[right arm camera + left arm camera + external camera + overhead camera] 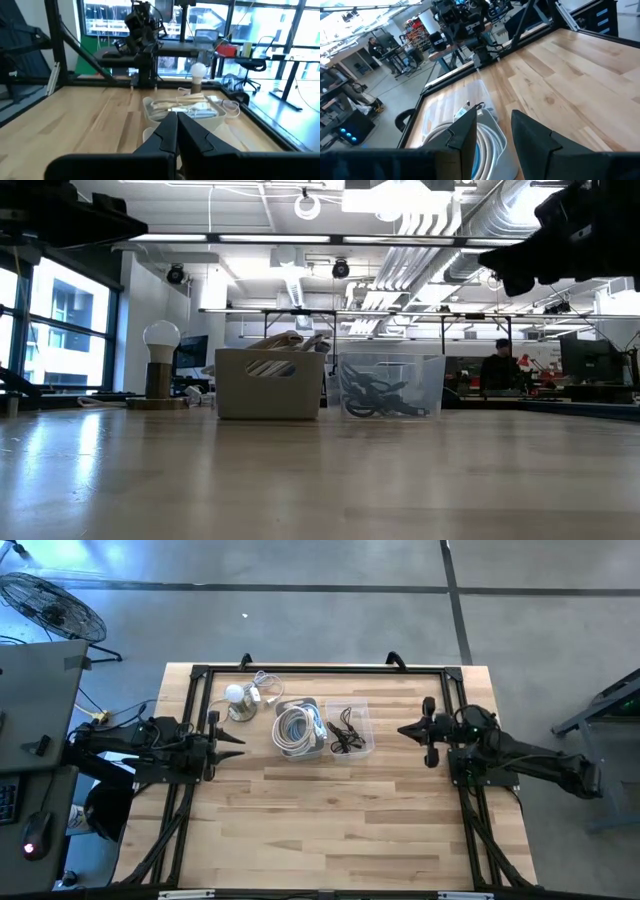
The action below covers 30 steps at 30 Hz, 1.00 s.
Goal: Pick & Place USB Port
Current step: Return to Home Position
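Wooden tabletop (330,815), edged by a black frame (320,670), with one dark arm at each side. The left arm (130,745) lies folded over the left edge and the right arm (520,755) over the right edge. Both point inward, so the two tools face each other across the wood. A floor fan (50,605) stands on the concrete, well behind the left tool and off the tabletop.

Left tool (236,740): empty, raised off the wood, its two fingers (465,142) standing apart with a clear gap between them. Right tool (404,729): empty, also raised, its fingers (165,135) pressed together along their inner faces.

Gray bin (300,727) and transparent bin (352,728): upright and side by side in the span between the two tools. The gray one is on the left tool's side and the transparent one on the right tool's side. A strip of bare wood separates each bin from the nearest fingertips. From here I cannot tell whether the two walls touch.

Lamp (238,698): a round white bulb on a wooden base, just beyond the left tool's tips, beside the gray bin's far corner. A thin pale cord (268,680) loops from it toward the frame.

Pale coiled cable (298,730): fills the gray bin, its upper loops showing above the rim. Black charger cable (345,732): a loose tangle on the floor of the transparent bin, ahead of the right tool. Neither tool touches a bin or a cable.
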Each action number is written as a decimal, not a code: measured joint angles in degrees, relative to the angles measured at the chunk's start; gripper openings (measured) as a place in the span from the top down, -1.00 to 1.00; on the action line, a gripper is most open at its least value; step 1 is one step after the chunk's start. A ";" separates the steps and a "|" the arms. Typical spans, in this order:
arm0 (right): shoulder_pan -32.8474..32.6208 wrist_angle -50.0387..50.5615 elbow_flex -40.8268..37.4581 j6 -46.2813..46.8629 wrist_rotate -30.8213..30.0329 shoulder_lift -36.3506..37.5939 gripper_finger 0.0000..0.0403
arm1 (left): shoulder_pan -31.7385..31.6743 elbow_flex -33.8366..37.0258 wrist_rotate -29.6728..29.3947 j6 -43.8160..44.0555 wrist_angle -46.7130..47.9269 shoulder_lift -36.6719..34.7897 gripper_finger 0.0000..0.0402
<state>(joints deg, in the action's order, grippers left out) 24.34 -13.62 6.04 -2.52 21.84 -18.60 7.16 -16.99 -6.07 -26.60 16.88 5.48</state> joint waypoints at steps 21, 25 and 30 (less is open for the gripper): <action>-0.02 2.44 -3.26 -0.91 -2.34 -0.05 1.00 | 0.00 -0.02 -0.01 0.07 1.87 0.02 0.41; -0.02 -0.09 -5.57 -0.90 -2.67 -0.03 1.00 | 0.00 -0.02 -0.40 0.09 2.59 0.02 0.41; 0.00 1.12 -5.49 -0.93 -3.43 -0.15 1.00 | -0.02 -0.03 -0.24 0.79 3.08 0.02 0.41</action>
<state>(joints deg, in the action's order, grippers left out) 24.34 -12.50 0.56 -3.44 18.41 -18.75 7.14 -17.03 -6.31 -25.81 19.97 5.50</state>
